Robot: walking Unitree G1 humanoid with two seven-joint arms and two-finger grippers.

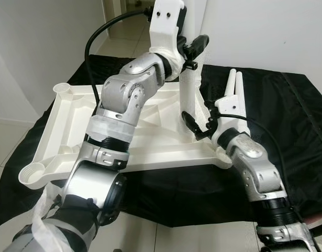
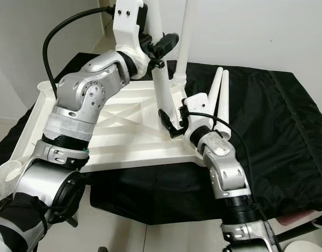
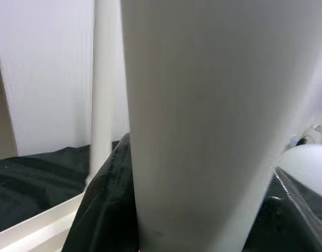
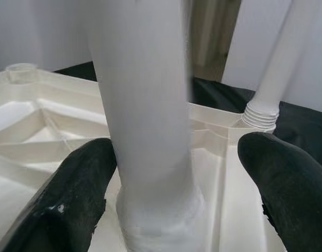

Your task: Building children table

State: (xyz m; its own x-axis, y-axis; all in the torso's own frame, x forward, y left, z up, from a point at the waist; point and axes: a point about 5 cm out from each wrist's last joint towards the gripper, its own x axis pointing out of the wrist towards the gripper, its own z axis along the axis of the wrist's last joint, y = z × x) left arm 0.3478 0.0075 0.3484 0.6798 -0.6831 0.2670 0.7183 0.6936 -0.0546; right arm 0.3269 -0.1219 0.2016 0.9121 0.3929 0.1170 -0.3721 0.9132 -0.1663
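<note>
Bright even indoor light, soft shadows, wrist close-ups blurred

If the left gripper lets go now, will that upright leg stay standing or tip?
Probably tips: the upright leg is not yet seated in the tabletop socket. Being tall and slim, it may wobble. The right gripper, open around its base, could catch it.

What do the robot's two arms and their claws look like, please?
Both arms are silver metal with black ribbed joint collars. The left arm has white tape wrapping, a white plastic wrist housing and a looping black cable. Each claw, left and right, has two long black fingers.
</note>
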